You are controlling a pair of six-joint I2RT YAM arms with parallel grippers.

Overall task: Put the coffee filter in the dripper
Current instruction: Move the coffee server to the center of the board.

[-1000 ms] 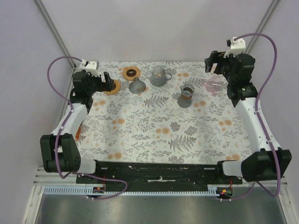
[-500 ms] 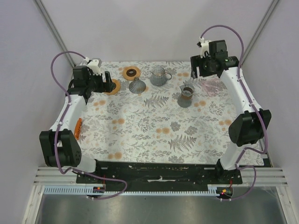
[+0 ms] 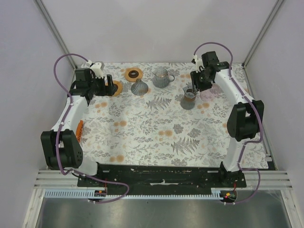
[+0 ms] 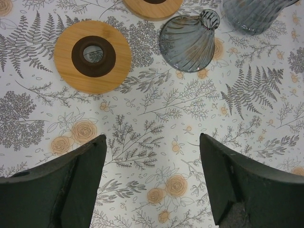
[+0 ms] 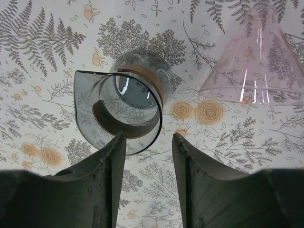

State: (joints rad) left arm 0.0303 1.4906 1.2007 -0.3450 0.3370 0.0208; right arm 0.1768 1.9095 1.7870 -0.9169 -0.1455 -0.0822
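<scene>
Two robot arms reach toward the far side of a counter (image 3: 156, 135) spread with a fern-and-rose patterned cloth. At far left, the left gripper (image 4: 153, 142) hovers above bare cloth, its jaws spread wide with nothing between them. Just beyond its fingertips is the dripper (image 4: 93, 70), an orange ring with a dark centre hole, lying flat on the cloth near the counter's far left corner. A second ring (image 4: 153, 4) of the same make lies a little farther back and to the right, apart from the first. Which of the two the task means cannot be told from the pictures. To the right of the dripper sits a dark grey ribbed cone (image 4: 187, 42), and a tinted glass jug (image 4: 256, 14) stands just past it, both clear of the left arm. On the right side, the right gripper (image 5: 147, 137) hangs over a smoky glass pitcher (image 5: 118, 107) with a tan collar, standing upright in the back row. Its jaws are parted, more narrowly than the left pair, with one finger over the pitcher's mouth and the other outside the rim. Whether either finger touches the glass cannot be told. A clear pink cone (image 5: 256, 66) sits on the cloth just to the pitcher's right, apart from it.
</scene>
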